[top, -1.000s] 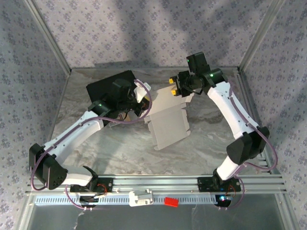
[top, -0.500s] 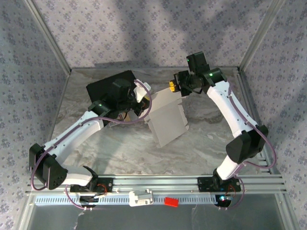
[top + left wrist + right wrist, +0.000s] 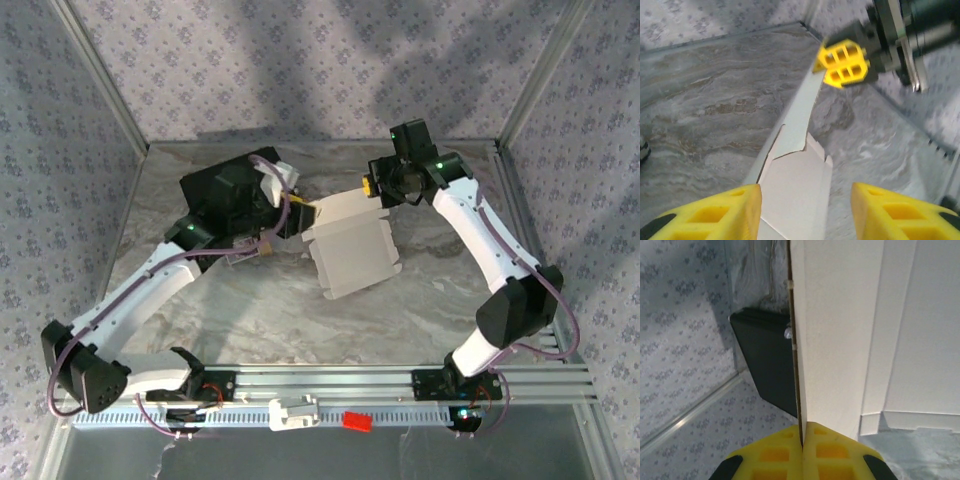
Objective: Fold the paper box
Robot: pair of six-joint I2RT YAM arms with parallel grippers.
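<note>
Box: You have the white box (image 3: pixel 352 258) above mid-tabletop, between the two arms. Its main panel hangs tilted above the marbled tabletop (image 3: pixel 430 300), skewed to the table's edges, with small tabs showing along its right side.
Flap: The far flap (image 3: pixel 338 210) rises toward the right arm. In the left wrist view it runs as a narrow white strip from the main panel up to the other arm's yellow fingers.
Right hand: Your right hand (image 3: pixel 368 188) is at the flap's far corner. Its fingers (image 3: pixel 775 455) are pressed together with the flap's edge clamped between them. In the right wrist view the card rises straight out of the seam between the two pads.
Left hand: Your left hand (image 3: pixel 292 217) sits at the box's far left corner, just beside the flap. Its fingers (image 3: pixel 715 215) stand apart, with the white card lying between and beyond them. You cannot tell whether either finger touches the card.
Case: The black case (image 3: pixel 215 190) lies at the far left of the tabletop, partly covered by the left arm. The left hand stands between it and the box. In the right wrist view it shows dark beyond the flap's edge.
</note>
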